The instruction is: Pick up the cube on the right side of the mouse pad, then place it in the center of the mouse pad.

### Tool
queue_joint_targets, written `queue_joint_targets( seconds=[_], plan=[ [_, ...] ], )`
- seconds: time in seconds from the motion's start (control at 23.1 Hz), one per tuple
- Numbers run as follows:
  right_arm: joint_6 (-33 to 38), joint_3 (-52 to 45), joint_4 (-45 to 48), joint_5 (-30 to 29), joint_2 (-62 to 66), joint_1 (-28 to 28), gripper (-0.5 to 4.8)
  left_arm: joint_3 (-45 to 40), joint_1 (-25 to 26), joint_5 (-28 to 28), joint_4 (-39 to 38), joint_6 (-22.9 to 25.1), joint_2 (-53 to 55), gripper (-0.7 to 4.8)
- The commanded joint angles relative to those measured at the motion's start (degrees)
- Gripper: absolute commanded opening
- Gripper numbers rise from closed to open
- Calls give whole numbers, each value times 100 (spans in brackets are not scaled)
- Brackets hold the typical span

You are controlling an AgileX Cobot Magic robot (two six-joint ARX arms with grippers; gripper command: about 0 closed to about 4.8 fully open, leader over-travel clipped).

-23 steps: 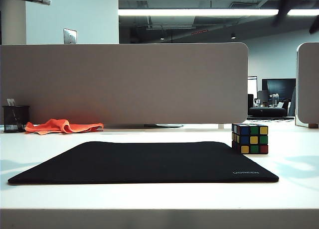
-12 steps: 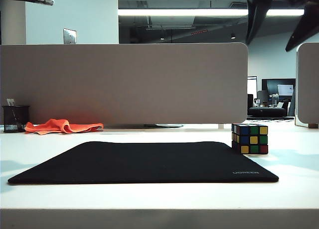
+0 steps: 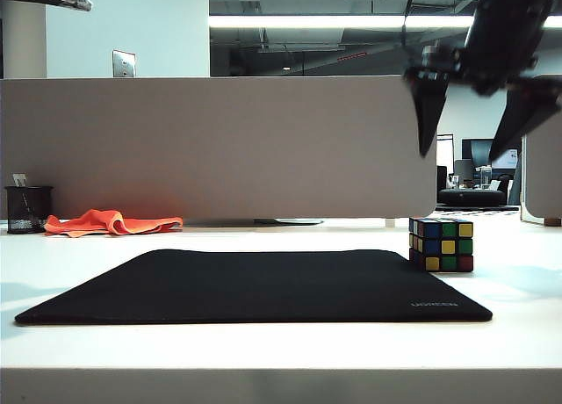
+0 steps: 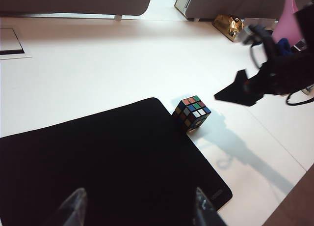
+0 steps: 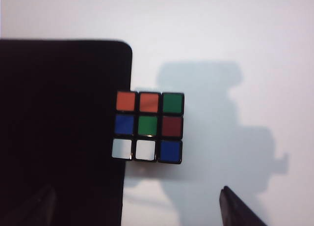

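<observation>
1. Down has come my right gripper (image 3: 474, 123), jaws spread wide above the cube (image 3: 441, 244), ready to straddle it
2. Cube sits at the mouse pad (image 3: 255, 285) right edge; left gripper (image 4: 137, 211) waits open over the pad's near side

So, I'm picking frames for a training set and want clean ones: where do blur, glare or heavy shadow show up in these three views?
Exterior view: right gripper is motion-smeared, ceiling light strip glares, cube sharp. Left wrist view: the left gripper's fingertips are out of focus, and the other arm throws a long shadow beside the mouse pad. Right wrist view: soft focus, arm shadow across the white table.
</observation>
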Motion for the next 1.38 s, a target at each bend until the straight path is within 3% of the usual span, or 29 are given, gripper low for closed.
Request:
queue_joint_targets(
  seconds=[0.04,0.26,0.91,1.26,1.38],
  plan=[
    [28,131,96,7,304,9,479,37,11,0,-28,26,-11,279],
    [28,131,260,302,702,9,479,37,13,-4,-39,28,-11,279],
    [72,131,673,22,1300,9,479,37,13,0,-44,24,-13,278],
    [70,129,693,-11,1305,7,295,37,13,-2,-42,24,-11,278],
    [70,129,699,-9,1303,7,282,37,13,0,-44,24,-11,278]
  ],
)
